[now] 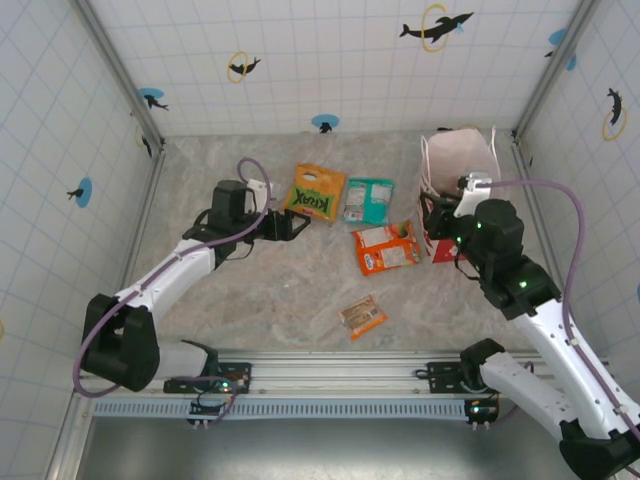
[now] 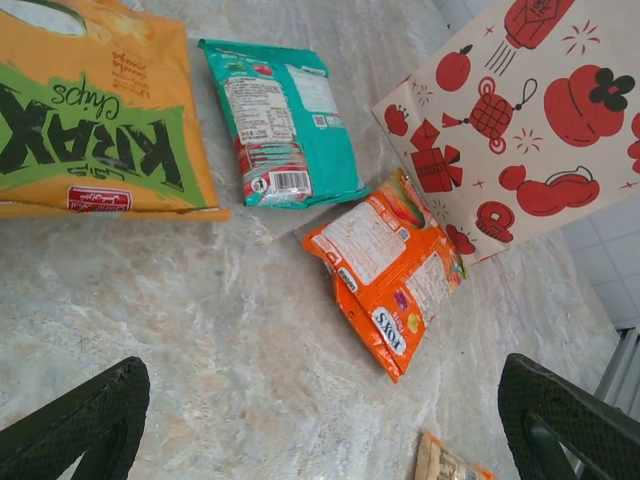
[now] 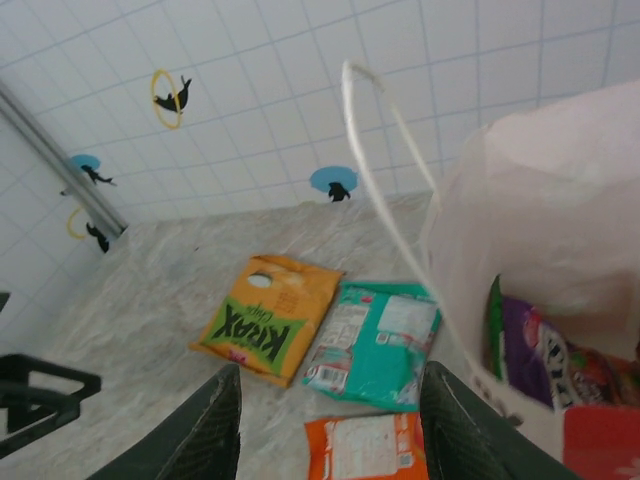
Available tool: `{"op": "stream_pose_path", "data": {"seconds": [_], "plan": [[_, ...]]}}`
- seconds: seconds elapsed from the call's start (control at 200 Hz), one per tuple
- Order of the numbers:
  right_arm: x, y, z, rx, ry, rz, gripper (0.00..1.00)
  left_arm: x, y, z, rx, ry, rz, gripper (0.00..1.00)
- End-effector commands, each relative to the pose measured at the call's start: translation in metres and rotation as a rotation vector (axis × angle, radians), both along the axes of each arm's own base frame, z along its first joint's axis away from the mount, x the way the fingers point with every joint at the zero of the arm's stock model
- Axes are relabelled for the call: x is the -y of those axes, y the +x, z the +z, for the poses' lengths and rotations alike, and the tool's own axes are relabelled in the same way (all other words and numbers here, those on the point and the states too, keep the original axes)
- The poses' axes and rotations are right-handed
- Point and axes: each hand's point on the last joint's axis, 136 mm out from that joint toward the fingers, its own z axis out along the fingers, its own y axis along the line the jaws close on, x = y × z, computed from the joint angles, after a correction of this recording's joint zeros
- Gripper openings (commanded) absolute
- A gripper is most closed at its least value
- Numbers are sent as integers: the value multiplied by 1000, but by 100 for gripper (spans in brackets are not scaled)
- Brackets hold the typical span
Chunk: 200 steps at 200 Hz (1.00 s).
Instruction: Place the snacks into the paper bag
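Observation:
Four snacks lie on the marble table: an orange-green Krax packet, a teal packet, an orange packet and a small wrapped bar. The paper bag stands at the back right, with a purple packet and a green one inside. My left gripper is open and empty, just left of the Krax packet. My right gripper is open and empty at the bag's left side.
Tiled walls with metal corner posts close in the back and both sides. A white loop handle of the bag arches up in front of my right wrist camera. A rail runs along the table's near edge.

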Motion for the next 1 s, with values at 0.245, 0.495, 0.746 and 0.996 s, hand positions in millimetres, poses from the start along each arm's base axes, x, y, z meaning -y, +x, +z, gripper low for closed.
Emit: {"op": "stream_pose_path", "data": {"seconds": [0.245, 0.495, 0.746, 0.996], "plan": [[-36, -30, -46, -100, 0, 60, 49, -5, 6, -17, -77, 33, 64, 92], [-57, -48, -70, -117, -1, 85, 50, -13, 12, -28, -99, 73, 125, 94], [-73, -62, -94, -139, 44, 92, 49, -20, 17, -49, -179, 126, 159, 94], [-84, -72, -118, -148, 93, 93, 49, -32, 30, -63, -237, 124, 217, 94]]}}
